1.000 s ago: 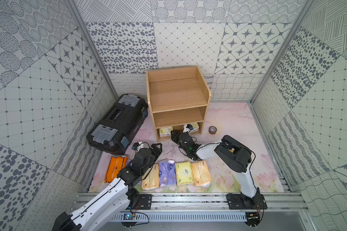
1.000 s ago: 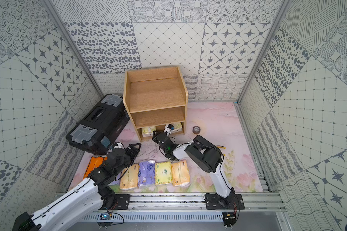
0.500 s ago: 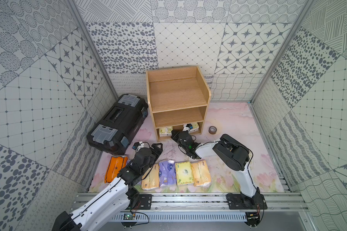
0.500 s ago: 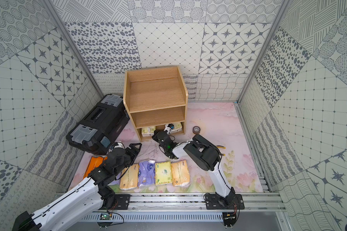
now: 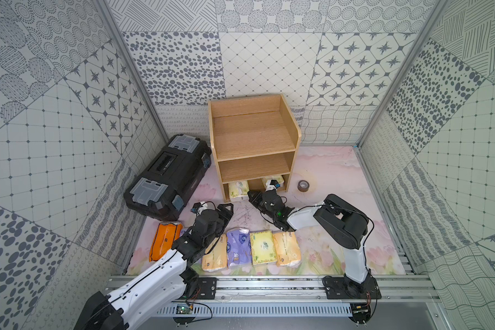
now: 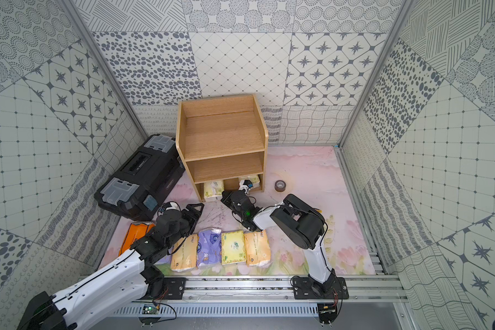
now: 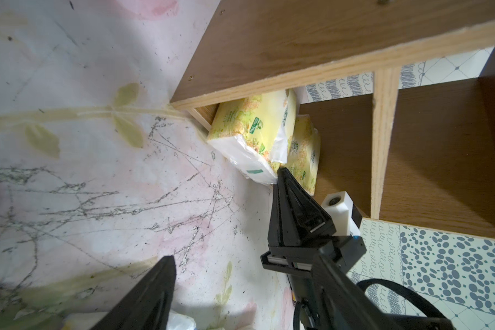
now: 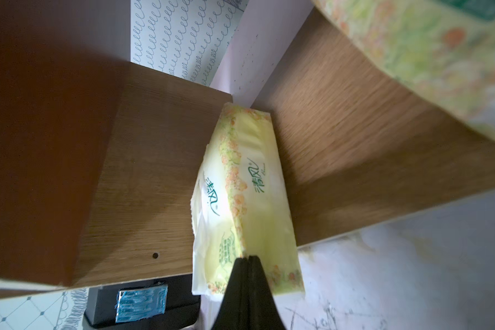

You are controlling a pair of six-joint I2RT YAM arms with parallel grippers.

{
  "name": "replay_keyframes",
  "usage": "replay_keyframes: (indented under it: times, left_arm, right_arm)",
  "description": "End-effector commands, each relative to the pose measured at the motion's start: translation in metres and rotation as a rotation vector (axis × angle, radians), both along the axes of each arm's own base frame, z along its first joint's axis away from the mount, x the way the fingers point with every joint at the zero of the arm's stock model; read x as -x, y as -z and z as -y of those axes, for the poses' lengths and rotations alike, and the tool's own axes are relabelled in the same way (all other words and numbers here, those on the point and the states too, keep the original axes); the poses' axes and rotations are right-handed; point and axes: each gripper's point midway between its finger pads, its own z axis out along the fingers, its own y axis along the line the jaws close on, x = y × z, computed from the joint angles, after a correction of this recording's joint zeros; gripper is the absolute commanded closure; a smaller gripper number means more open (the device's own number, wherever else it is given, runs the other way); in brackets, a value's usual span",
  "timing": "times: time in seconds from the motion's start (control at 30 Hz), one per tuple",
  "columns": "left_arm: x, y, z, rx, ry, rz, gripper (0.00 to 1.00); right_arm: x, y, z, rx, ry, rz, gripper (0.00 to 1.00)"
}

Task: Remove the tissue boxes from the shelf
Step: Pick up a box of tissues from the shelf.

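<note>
The light-wood shelf holds two pale green-yellow tissue boxes in its bottom tier, a left one and a right one. My right gripper reaches to the left one's near end. Its fingers are shut on the ridge of the plastic wrap there. My left gripper hovers open over the bare floor in front of the shelf, holding nothing. On the floor lie an orange pack, a peach pack, a lavender, a green-yellow and another peach.
A black toolbox lies against the shelf's left side. A grey tape roll sits on the floor to the shelf's right. The arms' rail runs along the front, and patterned walls close in the other three sides.
My right gripper has shut and edged back, drawing the left tissue box a little out of the bottom tier. The left arm has hardly moved.
</note>
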Motion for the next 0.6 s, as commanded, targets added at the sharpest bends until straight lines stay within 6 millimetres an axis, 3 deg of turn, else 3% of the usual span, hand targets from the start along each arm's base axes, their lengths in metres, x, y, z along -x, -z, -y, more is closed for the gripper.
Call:
replay_keyframes:
  times: [0.0, 0.1, 0.3, 0.57]
  left_arm:
    - [-0.015, -0.014, 0.007, 0.07, -0.008, 0.066, 0.23]
    - [-0.021, -0.012, 0.008, 0.081, -0.025, 0.071, 0.21]
    - [-0.035, -0.004, 0.012, 0.093, -0.054, 0.077, 0.09]
    - [-0.062, -0.006, 0.032, 0.205, -0.054, 0.14, 0.06]
  right_arm:
    - [0.008, -0.027, -0.002, -0.109, -0.035, 0.001, 1.0]
    - [0.014, -0.03, -0.004, -0.138, -0.068, -0.026, 1.0]
    - [0.021, -0.033, -0.009, -0.182, -0.106, -0.067, 1.0]
    - [0.031, -0.025, -0.005, -0.254, -0.1, -0.16, 1.0]
